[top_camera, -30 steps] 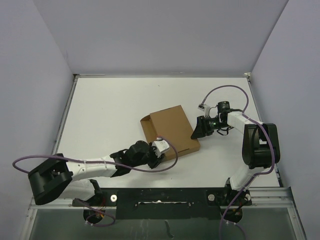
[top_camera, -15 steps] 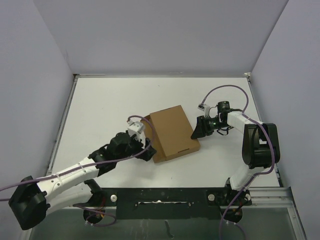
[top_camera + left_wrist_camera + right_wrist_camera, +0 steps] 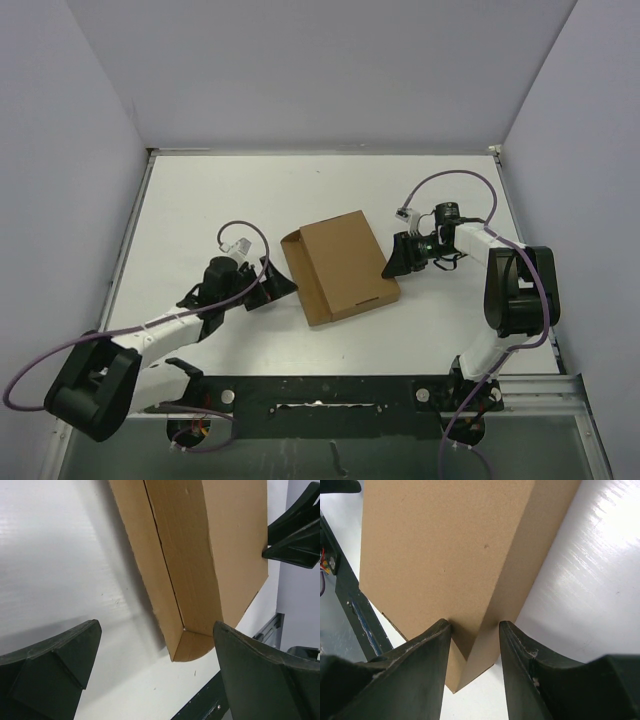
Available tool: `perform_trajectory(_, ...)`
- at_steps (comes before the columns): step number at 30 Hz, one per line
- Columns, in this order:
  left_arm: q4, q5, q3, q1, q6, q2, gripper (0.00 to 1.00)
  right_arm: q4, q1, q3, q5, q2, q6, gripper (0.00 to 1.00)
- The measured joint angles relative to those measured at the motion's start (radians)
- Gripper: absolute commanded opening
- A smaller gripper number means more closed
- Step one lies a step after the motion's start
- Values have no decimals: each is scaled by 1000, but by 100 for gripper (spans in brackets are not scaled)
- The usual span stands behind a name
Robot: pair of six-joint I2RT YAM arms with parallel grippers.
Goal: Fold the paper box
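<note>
The paper box (image 3: 340, 264) lies, its left side still open, near the middle of the white table, a shallow brown cardboard form turned slightly askew. My left gripper (image 3: 279, 285) sits just left of its left wall, open, with nothing between the fingers. In the left wrist view the paper box (image 3: 200, 555) fills the top, its near corner a little ahead of the wide left gripper (image 3: 157, 680). My right gripper (image 3: 392, 262) is at the box's right edge. In the right wrist view the right gripper (image 3: 475, 645) is shut on that edge of the paper box (image 3: 445, 545), one finger over the lid, one against the side wall.
A black rail (image 3: 330, 395) runs along the table's near edge by the arm bases. Grey walls close off the left, back and right. Purple cables loop from both arms. The rail (image 3: 260, 635) also shows close beyond the box's near corner.
My left gripper opened, left the box's near edge and swung round to the box's left side. The right gripper and the box stayed where they were.
</note>
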Motion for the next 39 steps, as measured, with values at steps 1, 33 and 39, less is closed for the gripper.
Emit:
perform_trajectory(1,30,5,0,0,-7,26,96,0,0,0,0,0,0,42)
perform_trajectory(33,594,20,94,-47,-195,529,98,-8,0,10,-10,13,-3,41)
perform_trajectory(39,559,-4,121,-71,-209,532,90,-11,0,11,-9,13,-3,41)
